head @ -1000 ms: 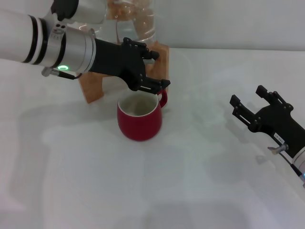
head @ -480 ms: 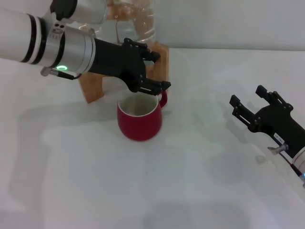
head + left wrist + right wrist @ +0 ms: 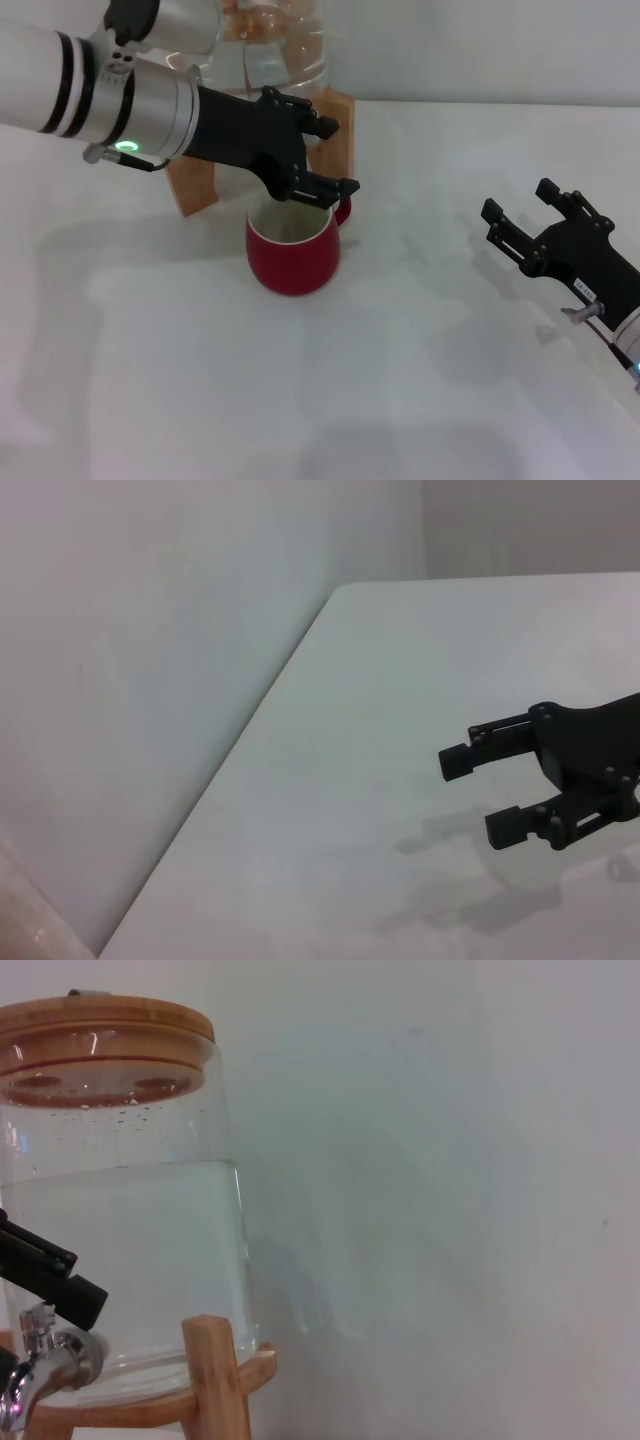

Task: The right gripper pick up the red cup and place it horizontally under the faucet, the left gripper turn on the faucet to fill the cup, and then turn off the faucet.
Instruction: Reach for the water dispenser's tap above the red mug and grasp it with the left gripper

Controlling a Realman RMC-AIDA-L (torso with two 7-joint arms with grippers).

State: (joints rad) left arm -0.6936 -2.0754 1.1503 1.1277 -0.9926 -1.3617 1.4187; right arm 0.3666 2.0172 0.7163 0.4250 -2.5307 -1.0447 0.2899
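The red cup (image 3: 293,252) stands upright on the white table in front of the wooden stand (image 3: 194,182), with its handle toward the back right. My left gripper (image 3: 331,156) is open and hovers just above the cup's far rim, in front of the glass jar (image 3: 283,45). It hides the faucet in the head view. The right wrist view shows the chrome faucet (image 3: 42,1358) under the jar (image 3: 125,1250), with a black left finger (image 3: 45,1275) just above it. My right gripper (image 3: 520,213) is open and empty at the right of the table. It also shows in the left wrist view (image 3: 480,795).
The jar is partly full of water and has a wooden lid (image 3: 100,1022). The stand's leg (image 3: 214,1372) is next to the faucet. A pale wall (image 3: 480,45) runs behind the table. Bare table (image 3: 300,390) lies between the cup and the right gripper.
My left gripper has shifted slightly over the cup's far rim. The cup and the right arm have not moved.
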